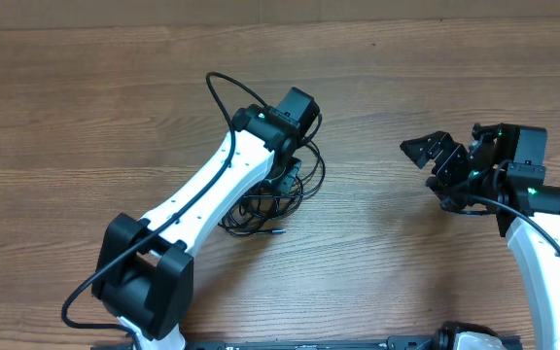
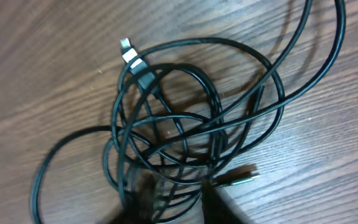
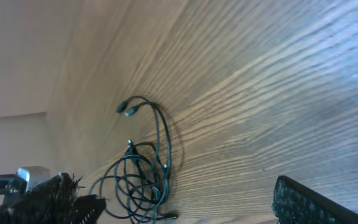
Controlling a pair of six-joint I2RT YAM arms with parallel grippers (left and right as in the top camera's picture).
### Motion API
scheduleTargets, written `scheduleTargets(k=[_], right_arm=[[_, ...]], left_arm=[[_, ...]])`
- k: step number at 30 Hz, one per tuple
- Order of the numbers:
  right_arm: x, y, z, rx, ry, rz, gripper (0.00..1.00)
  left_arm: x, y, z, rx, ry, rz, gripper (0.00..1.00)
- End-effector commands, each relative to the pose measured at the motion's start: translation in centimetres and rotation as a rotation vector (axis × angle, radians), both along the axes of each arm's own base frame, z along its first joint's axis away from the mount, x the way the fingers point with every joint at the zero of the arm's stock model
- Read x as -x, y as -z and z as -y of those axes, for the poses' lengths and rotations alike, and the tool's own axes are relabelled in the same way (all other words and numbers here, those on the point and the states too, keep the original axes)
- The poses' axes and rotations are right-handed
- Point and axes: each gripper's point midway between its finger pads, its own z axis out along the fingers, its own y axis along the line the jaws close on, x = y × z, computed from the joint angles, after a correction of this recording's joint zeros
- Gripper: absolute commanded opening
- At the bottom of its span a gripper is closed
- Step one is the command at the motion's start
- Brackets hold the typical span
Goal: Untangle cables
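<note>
A tangle of thin black cables (image 1: 265, 204) lies on the wooden table (image 1: 86, 117) near the middle. In the left wrist view the tangle (image 2: 185, 118) fills the frame, with one plug (image 2: 131, 57) at the top and another plug (image 2: 238, 177) at the lower right. My left gripper (image 2: 179, 202) is well above the tangle, blurred, its two fingers apart with nothing between them; from overhead (image 1: 288, 180) the wrist hides it. My right gripper (image 1: 437, 160) is open and empty, well to the right of the tangle, which shows in its view (image 3: 143, 180).
One cable end (image 1: 278, 231) sticks out toward the front of the tangle. A black cable loop (image 1: 224, 97) arcs over the left arm's wrist. Bare wood lies between the tangle and the right gripper.
</note>
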Motion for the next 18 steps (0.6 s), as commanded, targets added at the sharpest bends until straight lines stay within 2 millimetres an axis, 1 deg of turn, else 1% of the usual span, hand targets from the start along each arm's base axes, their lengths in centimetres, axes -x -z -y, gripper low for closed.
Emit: scheduleTargets(k=[1, 2, 3, 4, 5, 6, 10, 13, 15, 16, 18], right_arm=[[-0.1, 0.3, 0.4, 0.036, 0.008, -0.004, 1.0], [0.1, 0.4, 0.5, 0.038, 0.01, -0.012, 1.0], [0.1, 0.5, 0.5, 0.04, 0.011, -0.015, 1.0], [0.2, 0.6, 0.6, 0.043, 0.013, -0.02, 1.0], [0.3, 0.7, 0.7, 0.048, 0.016, -0.025, 1.0], [0.3, 0.8, 0.7, 0.052, 0.019, -0.029, 1.0], [0.6, 1.0, 0.8, 0.07, 0.004, -0.035, 1.0], [0.8, 1.4, 1.2, 0.092, 0.018, -0.055, 1.0], [0.9, 1.5, 1.3, 0.098, 0.022, -0.059, 1.0], [0.9, 1.5, 1.3, 0.098, 0.022, -0.06, 1.0], [1.0, 1.5, 1.3, 0.107, 0.008, -0.055, 1.0]], left_arm=[[0.0, 0.3, 0.1, 0.008, -0.02, -0.02, 0.52], [0.0, 0.3, 0.0, 0.004, -0.022, -0.02, 0.63], [-0.1, 0.3, -0.1, -0.002, -0.023, -0.016, 0.7], [-0.2, 0.3, -0.4, -0.014, -0.035, -0.006, 0.8], [-0.4, 0.2, -0.7, -0.023, -0.049, 0.002, 0.85], [-0.6, 0.2, -1.0, -0.033, -0.066, 0.009, 0.87], [-0.2, 0.3, -1.9, -0.045, -0.098, -0.017, 0.87], [0.5, 0.3, -3.0, -0.065, -0.149, -0.051, 0.93], [0.7, 0.3, -3.5, -0.068, -0.172, -0.066, 0.95], [0.9, 0.3, -3.7, -0.064, -0.178, -0.078, 0.95], [1.5, 0.6, -3.2, -0.009, -0.168, -0.136, 0.95]])
